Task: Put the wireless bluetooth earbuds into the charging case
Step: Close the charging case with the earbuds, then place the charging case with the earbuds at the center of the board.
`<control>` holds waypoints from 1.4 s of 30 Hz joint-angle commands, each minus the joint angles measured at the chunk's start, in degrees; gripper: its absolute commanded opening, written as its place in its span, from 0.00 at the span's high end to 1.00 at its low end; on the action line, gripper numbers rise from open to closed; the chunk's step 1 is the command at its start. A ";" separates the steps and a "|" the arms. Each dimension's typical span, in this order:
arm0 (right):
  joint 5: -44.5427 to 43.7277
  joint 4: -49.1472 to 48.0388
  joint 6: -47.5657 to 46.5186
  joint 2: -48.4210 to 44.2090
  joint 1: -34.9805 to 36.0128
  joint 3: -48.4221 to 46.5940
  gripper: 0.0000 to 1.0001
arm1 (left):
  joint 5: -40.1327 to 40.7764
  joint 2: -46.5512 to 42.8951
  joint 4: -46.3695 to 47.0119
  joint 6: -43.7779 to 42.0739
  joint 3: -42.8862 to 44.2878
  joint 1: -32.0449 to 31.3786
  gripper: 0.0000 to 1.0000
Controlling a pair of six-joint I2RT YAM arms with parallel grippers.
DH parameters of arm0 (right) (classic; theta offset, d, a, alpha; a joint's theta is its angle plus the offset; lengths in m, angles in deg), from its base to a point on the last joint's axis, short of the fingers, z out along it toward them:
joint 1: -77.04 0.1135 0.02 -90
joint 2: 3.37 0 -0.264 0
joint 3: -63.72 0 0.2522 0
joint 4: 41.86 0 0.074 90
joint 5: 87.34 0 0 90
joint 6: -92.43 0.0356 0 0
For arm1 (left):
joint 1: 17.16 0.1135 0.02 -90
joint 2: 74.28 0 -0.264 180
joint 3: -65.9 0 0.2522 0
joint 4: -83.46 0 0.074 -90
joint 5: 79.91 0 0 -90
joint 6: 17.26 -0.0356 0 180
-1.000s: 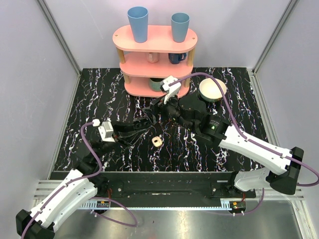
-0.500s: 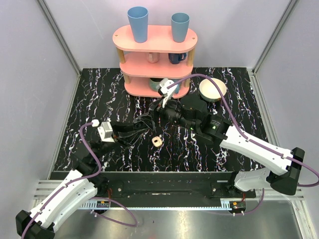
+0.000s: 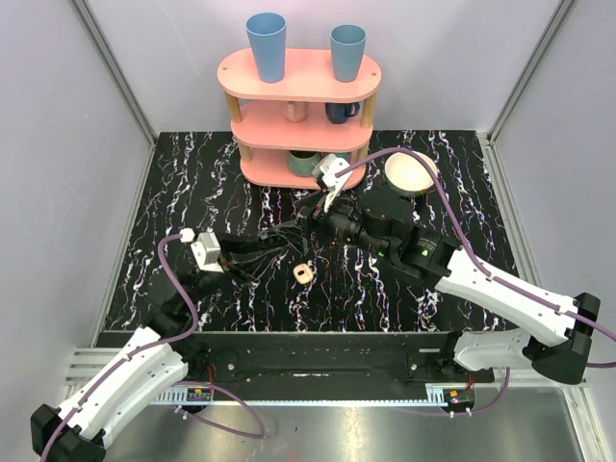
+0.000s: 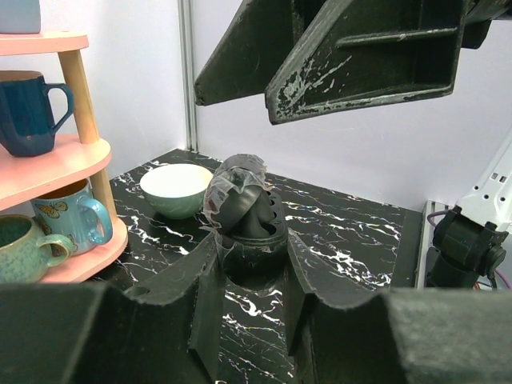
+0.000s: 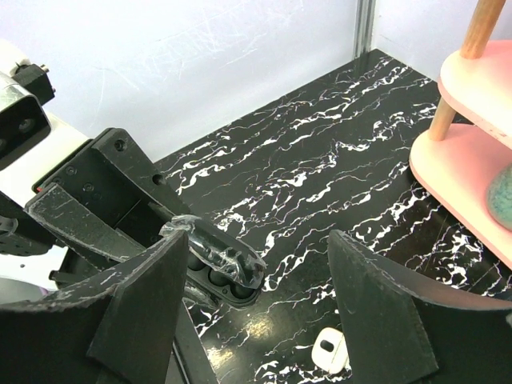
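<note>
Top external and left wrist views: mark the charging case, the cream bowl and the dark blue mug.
charging case (image 3: 302,273), top external view, middle of its body.
cream bowl (image 3: 409,174), top external view, bare inside.
dark blue mug (image 4: 24,114), left wrist view, its side wall.

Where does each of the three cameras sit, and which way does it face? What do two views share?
Top external: above and behind the bases, looking down on the marbled table; the left arm and right arm show.
Left wrist: on the left arm, facing right toward the pink shelf and bowl; left fingers below, right fingers above.
Right wrist: on the right arm, facing left; right fingers at the bottom, left fingers beyond.
Shared: both wrist views show the dark film-wrapped object in the left fingers.
</note>
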 commanded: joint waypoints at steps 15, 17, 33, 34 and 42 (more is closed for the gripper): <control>-1.46 3.29 2.19 7.00 -0.24 -5.72 0.22 | -3.09 -0.38 4.66 -0.55 2.62 -0.16 1.00; 0.65 3.47 3.33 6.21 -0.16 -4.14 0.22 | -1.15 -0.21 3.87 -0.47 2.79 -0.16 1.00; -16.57 1.27 4.31 1.11 0.37 -1.67 0.14 | 1.67 1.11 3.96 2.70 2.97 -0.16 1.00; -16.83 0.75 3.87 0.59 0.46 -1.50 0.14 | 1.67 0.93 3.87 2.70 2.89 -0.16 1.00; -5.52 5.66 9.74 6.20 0.46 -0.71 0.18 | 2.72 1.11 4.57 3.57 2.88 -0.16 1.00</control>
